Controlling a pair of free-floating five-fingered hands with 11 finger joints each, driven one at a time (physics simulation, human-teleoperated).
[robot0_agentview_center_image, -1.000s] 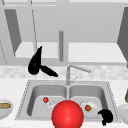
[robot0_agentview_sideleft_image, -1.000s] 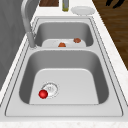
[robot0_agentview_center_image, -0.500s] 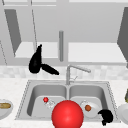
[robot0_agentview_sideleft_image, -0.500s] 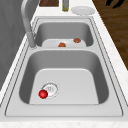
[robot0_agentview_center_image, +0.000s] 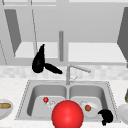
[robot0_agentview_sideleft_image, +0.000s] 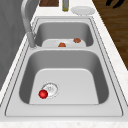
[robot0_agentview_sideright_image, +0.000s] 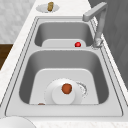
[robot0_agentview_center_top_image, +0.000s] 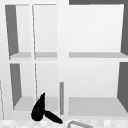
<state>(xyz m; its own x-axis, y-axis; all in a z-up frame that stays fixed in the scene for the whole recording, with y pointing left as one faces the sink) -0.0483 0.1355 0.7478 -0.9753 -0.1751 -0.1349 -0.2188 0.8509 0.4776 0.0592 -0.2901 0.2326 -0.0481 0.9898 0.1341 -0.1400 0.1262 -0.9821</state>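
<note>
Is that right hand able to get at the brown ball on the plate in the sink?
Probably yes. The right hand hovers in front of the counter, away from the plate, and the brown ball lies uncovered on it, with nothing seen between them.

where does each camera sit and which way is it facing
Front view: faces the sink from the front; left hand above the left basin, right hand curled in front of the counter at the right.
Left side view: looks along the sink from its left, small red ball nearest; a hand at the top right.
Right side view: from the right, plate with a brown item nearest.
Upper view: faces the wall cabinet; left hand low.
Front and both side views share the faucet.
</note>
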